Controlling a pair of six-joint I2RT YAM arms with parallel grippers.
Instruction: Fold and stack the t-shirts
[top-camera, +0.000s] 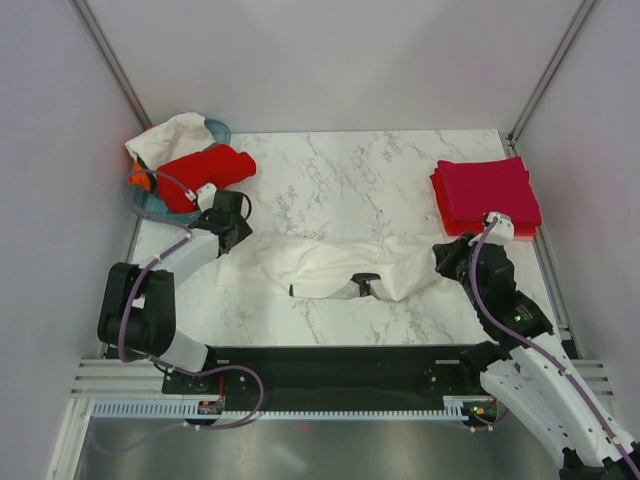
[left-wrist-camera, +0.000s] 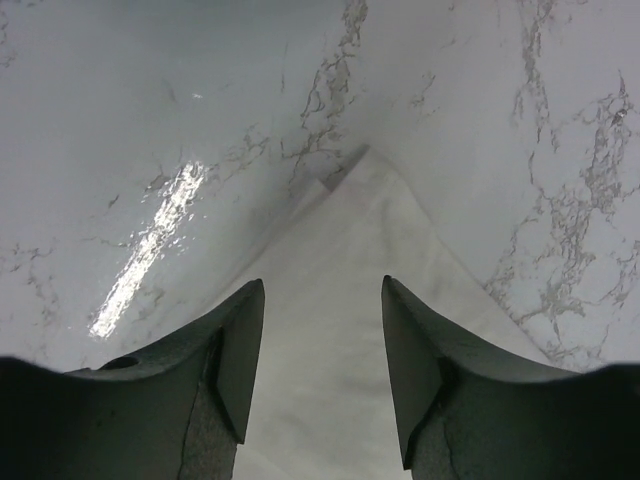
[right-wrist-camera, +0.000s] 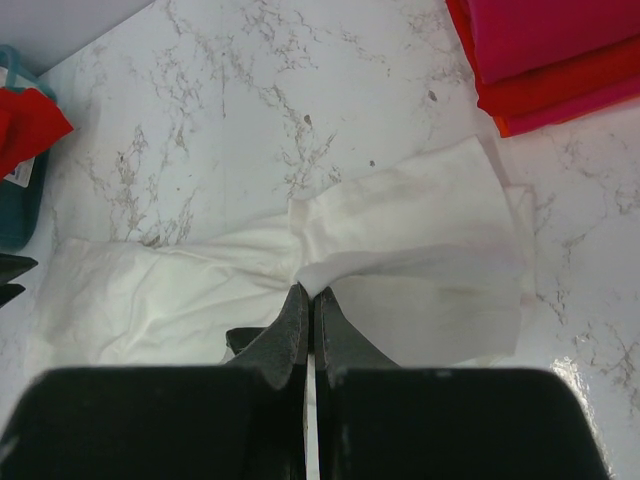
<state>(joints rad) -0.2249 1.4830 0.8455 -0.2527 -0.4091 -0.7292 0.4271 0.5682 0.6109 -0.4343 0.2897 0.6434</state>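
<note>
At the far left corner of the bench (top-camera: 340, 180) stands a teal basket (top-camera: 148, 206). A red t-shirt (top-camera: 205, 168) and a pale cloth (top-camera: 175, 135) hang out of it, close to the left wall.

Just beside the basket, on the near side, the left pincer (top-camera: 232, 228) is low over the left end of the white t-shirt (top-camera: 330, 265). Its fingers (left-wrist-camera: 235, 350) stand apart and hold nothing. A pointed corner of the white cloth lies flat on the marble between them.

The white t-shirt lies stretched across the middle of the bench from left to right, wrinkled and narrow in the middle. Behind it there is a wide stretch of bare marble between the basket and the folded pile. In front of it only a narrow strip remains before the near edge.

At the right end of the shirt, the right pincer (top-camera: 447, 262) has its fingers pressed together on a fold of the white cloth. Behind it, close to the shirt, the folded stack (top-camera: 485, 192) of crimson and red t-shirts lies near the right edge.

The top view shows the whole layout, but the arms hide both fingertips there. Only the wrist views show that one pincer is spread and the other is pinching the cloth.
</note>
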